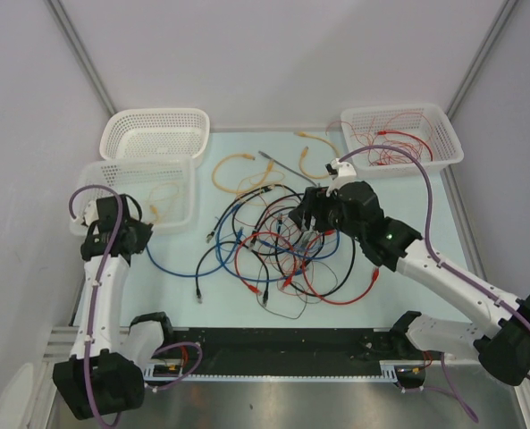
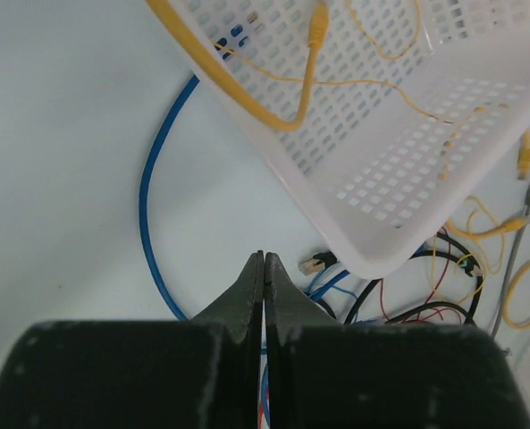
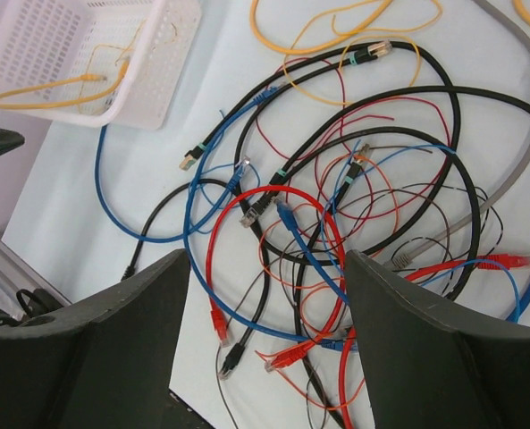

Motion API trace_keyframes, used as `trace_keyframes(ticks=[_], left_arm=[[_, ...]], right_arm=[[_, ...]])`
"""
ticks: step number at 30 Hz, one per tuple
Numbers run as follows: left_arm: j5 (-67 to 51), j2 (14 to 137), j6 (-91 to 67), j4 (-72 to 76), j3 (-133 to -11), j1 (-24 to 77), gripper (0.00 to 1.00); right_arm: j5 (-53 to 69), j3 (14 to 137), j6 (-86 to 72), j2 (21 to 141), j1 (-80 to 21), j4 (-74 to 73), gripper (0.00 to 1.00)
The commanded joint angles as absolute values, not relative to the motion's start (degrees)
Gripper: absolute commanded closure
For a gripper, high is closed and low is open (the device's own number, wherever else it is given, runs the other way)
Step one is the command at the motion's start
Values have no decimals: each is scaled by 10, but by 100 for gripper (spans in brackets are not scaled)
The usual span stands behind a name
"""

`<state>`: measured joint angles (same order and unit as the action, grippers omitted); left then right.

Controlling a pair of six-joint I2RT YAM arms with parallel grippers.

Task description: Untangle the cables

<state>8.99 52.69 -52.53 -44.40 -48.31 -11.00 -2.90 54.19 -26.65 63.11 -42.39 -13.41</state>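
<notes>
1. Red, black and blue cables (image 1: 278, 246) lie knotted in one tangle near the middle of the table (image 1: 184, 308).
2. The right gripper (image 3: 265, 257) hangs over the back right part of the tangle with its jaws apart. In the wrist view, red and blue strands lie on the table under the gap. I cannot tell whether the jaws touch any strand.
3. The left gripper (image 2: 264, 259) sits well to the left of the tangle, jaws pressed together.
4. A blue cable (image 2: 144, 206) loops out of the tangle's left side towards the left gripper.
5. A white basket (image 1: 135, 164) stands left of the tangle with a yellow cable (image 2: 311, 54) inside it.
6. A second basket (image 1: 157, 114) stands further back on the left of the tangle.
7. A third basket (image 1: 394, 109), back right of the tangle, holds thin red wires (image 1: 399, 143).
</notes>
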Motion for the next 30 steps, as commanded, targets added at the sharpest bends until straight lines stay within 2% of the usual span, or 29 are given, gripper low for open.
trace_keyframes(ticks=[1, 12, 24, 30], left_arm=[[82, 540, -543, -432, -472, -118, 100], [56, 668, -513, -398, -520, -247, 100], [11, 742, -512, -388, -622, -260, 100], [4, 773, -516, -331, -613, -264, 100]], right_arm=[[-7, 539, -260, 650, -418, -101, 26], [-7, 539, -262, 644, -405, -111, 26], [-6, 538, -261, 653, -404, -113, 26], [12, 538, -264, 655, -403, -111, 26]])
